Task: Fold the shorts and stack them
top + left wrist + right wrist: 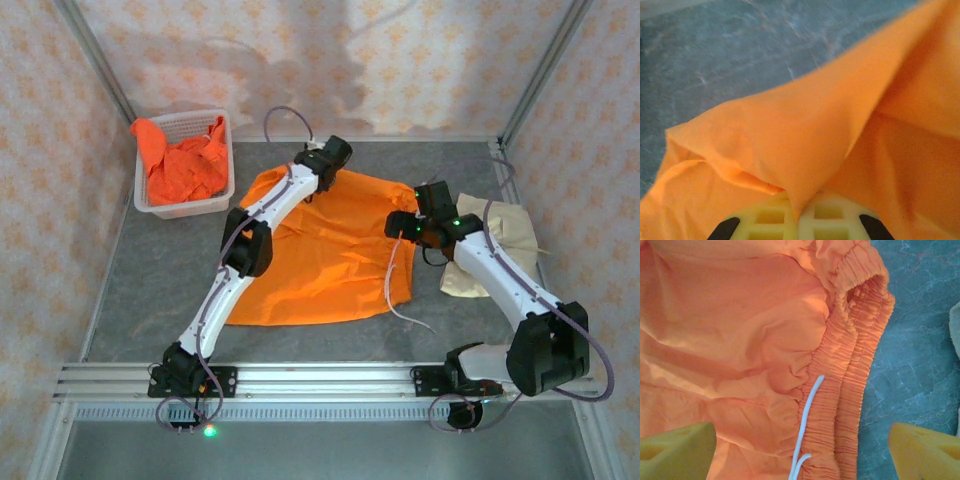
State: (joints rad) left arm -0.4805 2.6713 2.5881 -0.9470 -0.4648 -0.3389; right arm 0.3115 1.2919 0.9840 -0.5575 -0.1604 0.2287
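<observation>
Clamped shut on orange shorts (330, 250) far corner with left pincer (800, 220); held wide open, right pincer (800, 450) directly above waistband (850, 365) running crosswise.

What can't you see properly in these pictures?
- Top view: the right arm covers part of the beige shorts, so their fold is unclear.
- Top view: the orange heap in the basket is crumpled; how many shorts it holds cannot be told.
- Left wrist view: the spread orange shorts hide the tips of the shut left tool.
- Right wrist view: the bottom edge cuts off the white drawstring.
</observation>
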